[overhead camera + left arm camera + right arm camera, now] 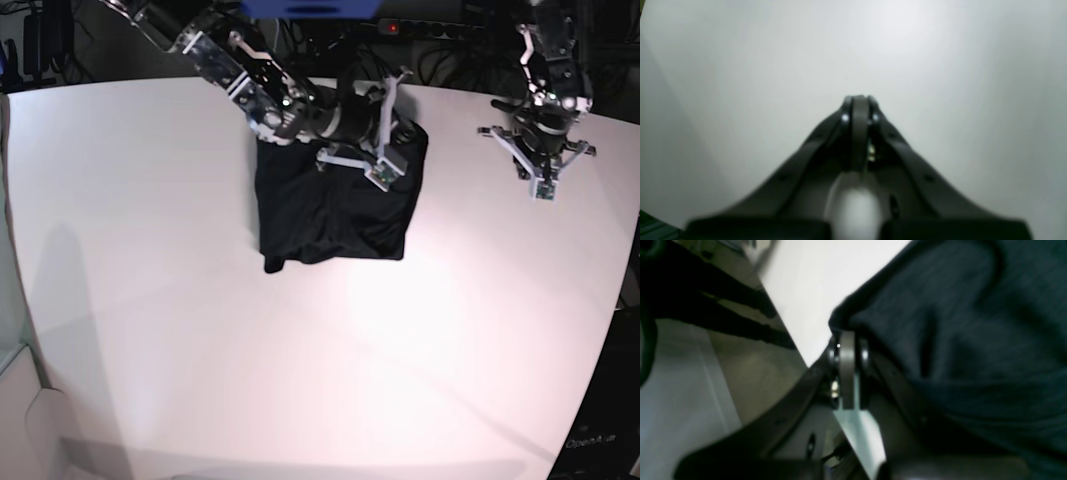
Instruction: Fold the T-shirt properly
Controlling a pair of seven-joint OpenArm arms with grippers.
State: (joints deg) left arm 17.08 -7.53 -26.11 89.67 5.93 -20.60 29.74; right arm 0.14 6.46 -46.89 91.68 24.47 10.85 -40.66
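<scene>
The dark T-shirt [330,215] lies bunched in a rough rectangle at the far middle of the white table [200,320]. My right gripper [400,130] reaches in from the far left to the shirt's far right corner. In the right wrist view the right gripper [847,335] is shut, with the T-shirt [957,340] hem curling over its tips and cloth filling the right side. My left gripper [543,160] hangs over bare table at the far right, apart from the shirt. The left wrist view shows the left gripper [859,98] shut with nothing in it.
The table's far edge [786,326] runs close beside my right gripper, with floor and dark legs [723,316] beyond it. Cables and a power strip [420,28] lie behind the table. Bare white surface [907,50] lies under the left gripper.
</scene>
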